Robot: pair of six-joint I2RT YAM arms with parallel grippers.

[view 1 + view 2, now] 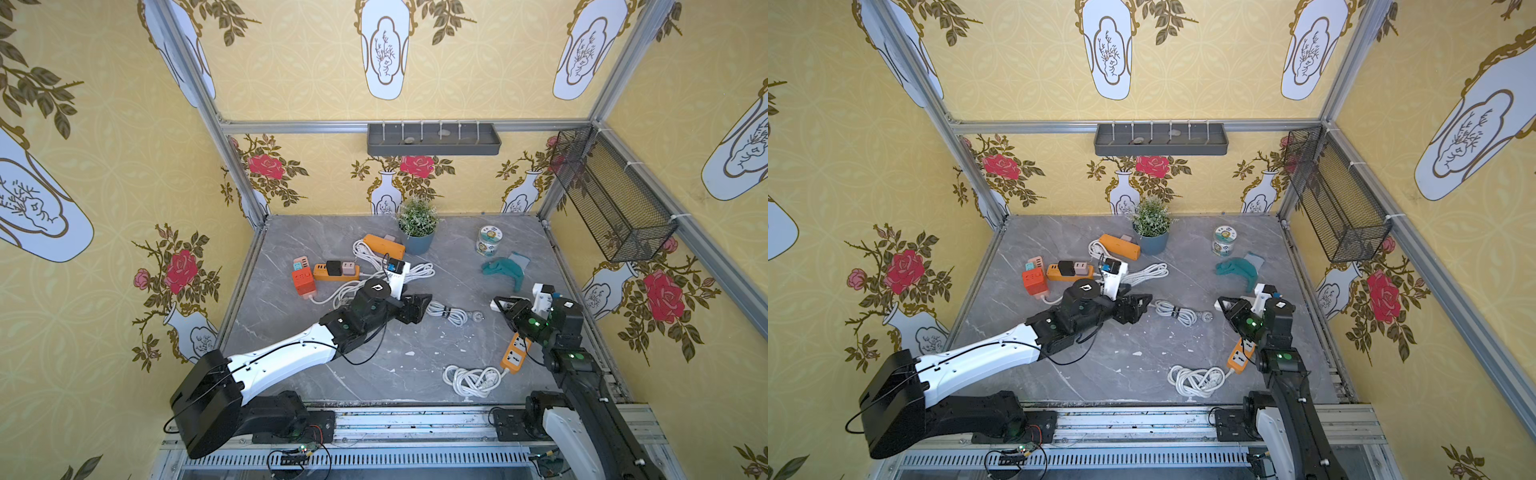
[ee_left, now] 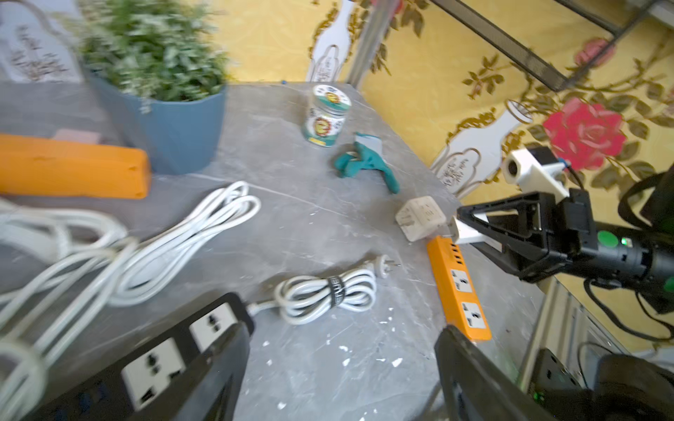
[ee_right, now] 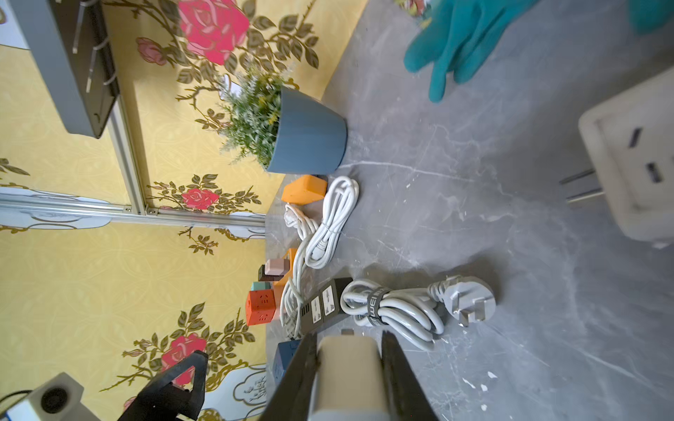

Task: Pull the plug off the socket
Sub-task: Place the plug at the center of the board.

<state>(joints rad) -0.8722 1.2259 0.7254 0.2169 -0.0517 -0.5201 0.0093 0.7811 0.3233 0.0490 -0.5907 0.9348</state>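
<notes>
Right gripper (image 3: 348, 337) is clamped on the white plug (image 2: 468, 233). A prong is seen poking out past the jaws into free air. The plug is held just above the end of the orange power strip (image 2: 463, 288), beside the cream adapter cube (image 2: 419, 218) lying on the table (image 2: 321, 204). No socket is seen engaged, so the pull is judged done and only the set-down is left.

Left gripper (image 2: 343, 331) is spread wide with nothing between its fingers. The black power strip (image 2: 157, 364) lies by one finger; contact can't be told.

Set-down notes:
- Plug should be lowered onto bare table between the cube and the bundled white cable (image 2: 328, 295), not onto the orange strip.
- Prongs are best kept turned away from the strip's sockets so nothing gets re-seated.
- Jaws should be opened only once the plug is resting, then the wrist backed straight out so the cube isn't nudged.
</notes>
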